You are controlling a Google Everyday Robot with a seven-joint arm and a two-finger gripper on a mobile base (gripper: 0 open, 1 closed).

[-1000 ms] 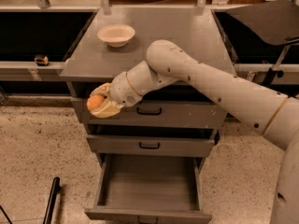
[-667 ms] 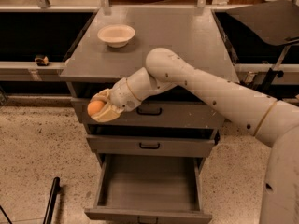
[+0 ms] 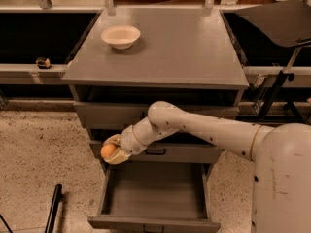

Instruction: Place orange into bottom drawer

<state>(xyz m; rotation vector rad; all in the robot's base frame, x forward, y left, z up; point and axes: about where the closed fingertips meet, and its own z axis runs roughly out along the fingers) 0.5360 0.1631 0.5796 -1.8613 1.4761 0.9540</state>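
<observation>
My gripper is shut on the orange, a small round fruit, at the end of my white arm that reaches in from the right. It hangs in front of the grey cabinet's middle drawer, just above the left rear corner of the bottom drawer. The bottom drawer is pulled out and open, and its grey tray is empty.
A cream-white bowl sits on the cabinet top at the back left. A black pole leans on the speckled floor at the lower left. A dark stand is at the right.
My arm has lowered with the orange, from beside the top drawer down to just above the open bottom drawer. The bowl has not moved.
</observation>
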